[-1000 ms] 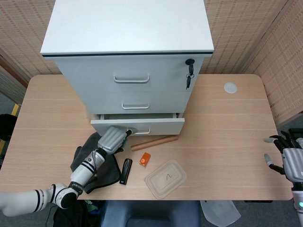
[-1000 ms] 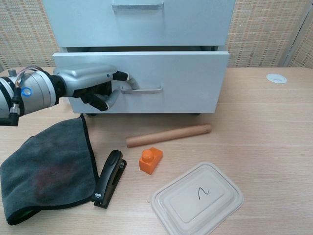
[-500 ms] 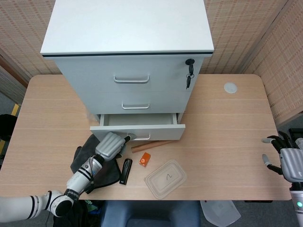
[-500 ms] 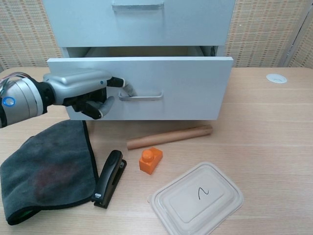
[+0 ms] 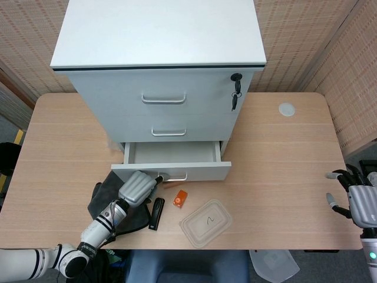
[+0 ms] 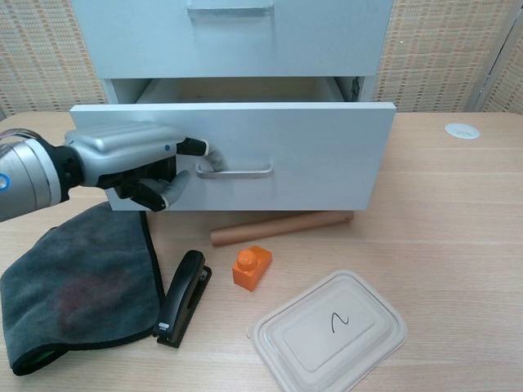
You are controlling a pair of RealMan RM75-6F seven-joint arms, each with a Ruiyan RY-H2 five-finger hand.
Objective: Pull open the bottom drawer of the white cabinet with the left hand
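The white cabinet (image 5: 159, 35) stands at the back of the table, and its bottom drawer (image 5: 171, 154) is pulled partway out and looks empty inside. My left hand (image 6: 131, 159) is at the drawer front (image 6: 302, 155), its fingers (image 6: 194, 148) hooked on the left end of the metal handle (image 6: 237, 171). From above, the left hand (image 5: 137, 187) sits just under the drawer front's left half. My right hand (image 5: 359, 200) hovers off the table's right edge, fingers apart and holding nothing.
A wooden rod (image 6: 282, 227) lies just under the drawer front. Before it are an orange block (image 6: 252, 266), a black stapler (image 6: 181, 298), a dark grey cloth (image 6: 73, 278) and a lidded plastic box (image 6: 327, 327). Keys (image 5: 235, 97) hang from the cabinet lock.
The bottom drawer has slid further out towards me with my left hand on its handle. The drawer front now overhangs the wooden rod. The right hand has hardly moved.
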